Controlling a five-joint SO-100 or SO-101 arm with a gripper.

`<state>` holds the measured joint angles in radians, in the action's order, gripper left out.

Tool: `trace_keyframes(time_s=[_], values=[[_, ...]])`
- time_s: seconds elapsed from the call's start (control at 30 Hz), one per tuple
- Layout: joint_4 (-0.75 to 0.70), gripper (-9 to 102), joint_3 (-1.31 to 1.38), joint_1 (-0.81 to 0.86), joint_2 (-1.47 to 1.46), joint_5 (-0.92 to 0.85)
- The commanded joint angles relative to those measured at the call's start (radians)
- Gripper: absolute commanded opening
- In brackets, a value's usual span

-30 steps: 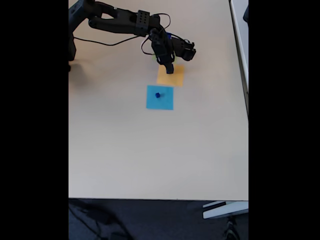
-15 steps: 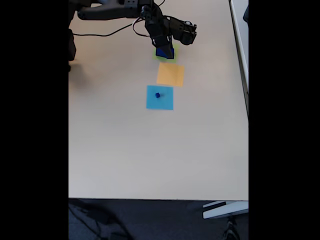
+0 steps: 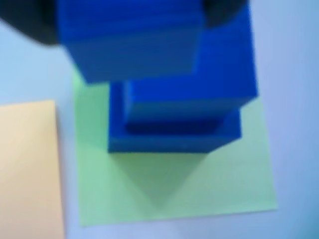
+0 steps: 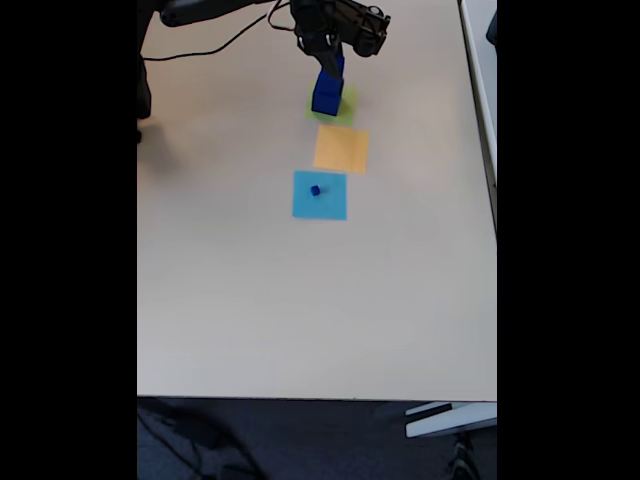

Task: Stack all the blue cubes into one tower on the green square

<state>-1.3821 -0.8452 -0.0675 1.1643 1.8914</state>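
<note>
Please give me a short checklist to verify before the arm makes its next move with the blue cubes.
1. Tower stands on the green square: ok.
2. Cubes in the tower sit squarely: not ok; in the wrist view they look offset.
3. Gripper has released the top cube: not yet.
4. Smallest blue cube stacked: not ok; it sits on the light-blue square.
5. Orange square bare: ok.

In the fixed view the tower (image 4: 327, 92) stands as the one tall obstacle at 12 o'clock, with the arm (image 4: 230, 8) reaching over it from 11. A tiny cube (image 4: 315, 190) sits low nearby; the counter (image 4: 300, 300) from 3 through 9 lies open.
</note>
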Motion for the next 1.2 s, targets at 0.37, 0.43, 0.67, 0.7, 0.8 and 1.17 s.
trace_keyframes(time_s=[0.37, 0.43, 0.67, 0.7, 0.8, 1.17], values=[[-0.038, 0, 0.160, -0.014, -0.054, 0.011], [-0.038, 0, 0.161, -0.018, -0.058, 0.014], [-0.049, 0, 0.163, -0.041, -0.074, 0.026], [-0.049, 0, 0.166, -0.044, -0.077, 0.025], [-0.054, 0, 0.181, -0.054, -0.089, 0.028], [-0.051, 0, 0.193, -0.061, -0.115, 0.029]])
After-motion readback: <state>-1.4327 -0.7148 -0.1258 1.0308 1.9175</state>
